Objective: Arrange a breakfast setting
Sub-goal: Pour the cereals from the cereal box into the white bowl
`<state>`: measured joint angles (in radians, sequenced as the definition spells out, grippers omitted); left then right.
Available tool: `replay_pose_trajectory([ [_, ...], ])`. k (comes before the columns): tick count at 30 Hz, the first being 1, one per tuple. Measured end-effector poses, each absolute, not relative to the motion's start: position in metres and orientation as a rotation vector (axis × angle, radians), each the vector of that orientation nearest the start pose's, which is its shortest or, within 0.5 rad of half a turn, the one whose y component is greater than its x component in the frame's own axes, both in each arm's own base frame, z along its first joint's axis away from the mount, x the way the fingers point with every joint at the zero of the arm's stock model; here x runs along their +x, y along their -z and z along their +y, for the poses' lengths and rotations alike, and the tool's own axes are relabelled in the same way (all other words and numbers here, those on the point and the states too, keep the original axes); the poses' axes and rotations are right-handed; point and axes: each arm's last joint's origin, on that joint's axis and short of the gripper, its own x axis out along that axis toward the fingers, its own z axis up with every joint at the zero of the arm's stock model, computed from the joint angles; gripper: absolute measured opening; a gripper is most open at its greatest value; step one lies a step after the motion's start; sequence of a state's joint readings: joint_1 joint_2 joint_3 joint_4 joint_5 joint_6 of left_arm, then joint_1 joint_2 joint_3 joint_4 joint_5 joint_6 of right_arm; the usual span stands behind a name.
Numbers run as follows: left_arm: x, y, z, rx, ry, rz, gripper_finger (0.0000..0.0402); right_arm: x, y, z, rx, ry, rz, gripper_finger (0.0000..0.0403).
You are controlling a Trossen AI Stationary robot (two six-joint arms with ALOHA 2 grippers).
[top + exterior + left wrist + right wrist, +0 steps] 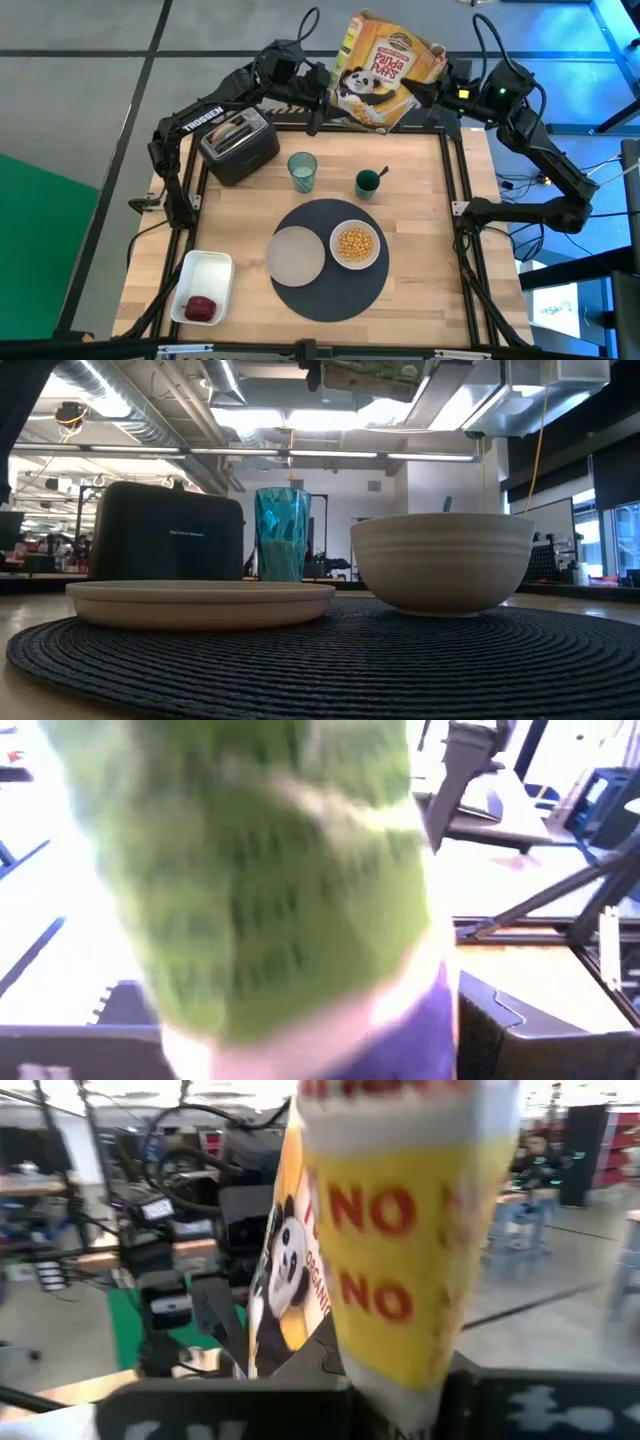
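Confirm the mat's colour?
Dark grey, woven in concentric rings: mat, best in the low view.

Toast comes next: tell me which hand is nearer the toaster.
Left. The left hand is just past the toaster, at the cereal box; the right hand holds the box's far side.

Both arms are dark, near-black and built of rounded tubular links — the left arm [205, 108], at about ten o'clock in the high view, carries white "TROSSEN" lettering along its long link. The right arm [535, 135], at about two o'clock, shows a small green light glowing on its wrist housing, with a thin black cable looping up above it. Black cables also trail from each arm's base down along the dark metal frame — loosely at either side.
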<state>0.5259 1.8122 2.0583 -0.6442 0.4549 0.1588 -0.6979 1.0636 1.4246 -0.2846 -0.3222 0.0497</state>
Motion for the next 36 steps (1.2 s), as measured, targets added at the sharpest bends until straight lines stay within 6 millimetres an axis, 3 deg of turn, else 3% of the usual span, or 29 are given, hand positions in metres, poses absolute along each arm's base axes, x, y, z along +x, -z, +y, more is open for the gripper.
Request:
replay_pose_trajectory([
  [5,0.342,-0.441,0.191,-0.049,-0.071,0.368,0.0178,0.154,-0.48,-0.119,0.003,0.429,-0.036,0.0001],
  [9,0.346,-0.444,0.19,-0.053,-0.071,0.321,0.0186,0.159,-0.482,-0.121,-0.01,0.357,-0.062,0.0001],
  [17,0.345,-0.445,0.197,-0.081,-0.056,0.285,0.0292,0.161,-0.488,-0.121,0.06,0.303,-0.131,0.0],
  [21,0.338,-0.455,0.203,-0.117,-0.012,0.217,0.0337,0.149,-0.509,-0.11,0.044,0.23,-0.304,0.0],
  [24,0.332,-0.467,0.201,-0.113,0.001,0.148,0.0354,0.136,-0.513,-0.104,0.005,0.297,-0.319,0.0],
  [30,0.325,-0.473,0.205,-0.083,-0.097,0.135,0.0359,0.123,-0.481,-0.117,0.016,0.675,-0.041,0.0],
  [36,0.316,-0.475,0.211,-0.094,-0.138,0.144,0.0356,0.123,-0.425,-0.121,0.046,0.771,0.043,0.0],
])
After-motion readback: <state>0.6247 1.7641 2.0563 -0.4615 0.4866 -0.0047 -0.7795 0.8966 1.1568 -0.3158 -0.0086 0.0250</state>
